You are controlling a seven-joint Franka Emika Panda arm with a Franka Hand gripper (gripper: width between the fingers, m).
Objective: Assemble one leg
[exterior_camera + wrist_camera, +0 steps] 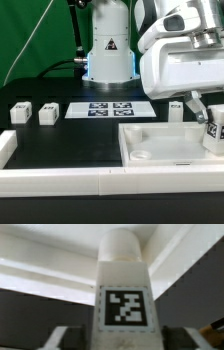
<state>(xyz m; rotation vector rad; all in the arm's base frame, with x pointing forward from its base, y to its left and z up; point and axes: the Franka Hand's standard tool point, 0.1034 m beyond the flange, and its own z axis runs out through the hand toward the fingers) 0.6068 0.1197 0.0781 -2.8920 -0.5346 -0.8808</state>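
Green curtain (30, 40) at the back, black tabletop (80, 140) below, and your action is all at the tray (150, 135).

Your gripper (212, 126) is open around the leg (213, 134). In the wrist view the gripper (125, 341) has one of its fingers (60, 336) at each flank of the leg (125, 286). The tag (127, 307) faces the camera and the far end points away, toward the tray's pale walls.

From outside, the leg is upright at the tray's corner at the exterior view's right. Whether its tip touches the tray floor, you can't tell from either picture. One round socket (140, 155) shows at the tray's opposite near corner. The one under your leg is hidden.

Further out, a spare leg (176, 108) stands just beyond the tray's far edge. The marker board (108, 109) lies past the tray toward the exterior view's left. A pair of spare legs (47, 114) sits well apart from the tray on that same side. The robot base (108, 50) rises behind the board.

By my read, you're in the insertion step: leg picked, carried over, set in its socket and being screwed in. Next you'll need to turn the open gripper back and close on the leg again. You'll probably need to twist it home too.
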